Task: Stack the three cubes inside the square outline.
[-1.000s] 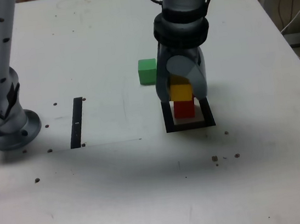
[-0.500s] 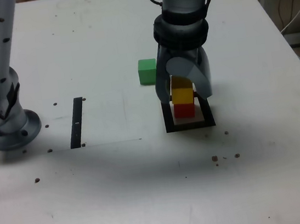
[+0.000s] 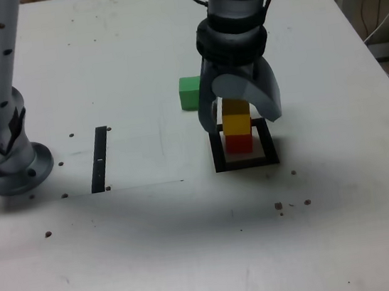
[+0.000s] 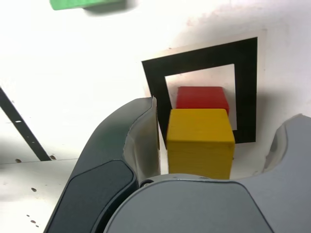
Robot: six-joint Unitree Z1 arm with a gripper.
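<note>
Presently: yellow cube (image 3: 237, 123) on red cube (image 3: 239, 144).

Hand (image 3: 243, 119) wide open, holding nothing; if I retreat skewed, a finger could clip yellow.

in the exterior view, the arm (image 3: 234, 36) runs out past the top edge, and the gripper (image 3: 240, 111) hides the upper back of the yellow cube (image 3: 236, 122). the green cube (image 3: 190, 94) is partly covered there by a jaw. in the wrist view, the green cube is cut off by the edge, and the yellow cube covers part of the red cube (image 4: 201, 97).
</note>
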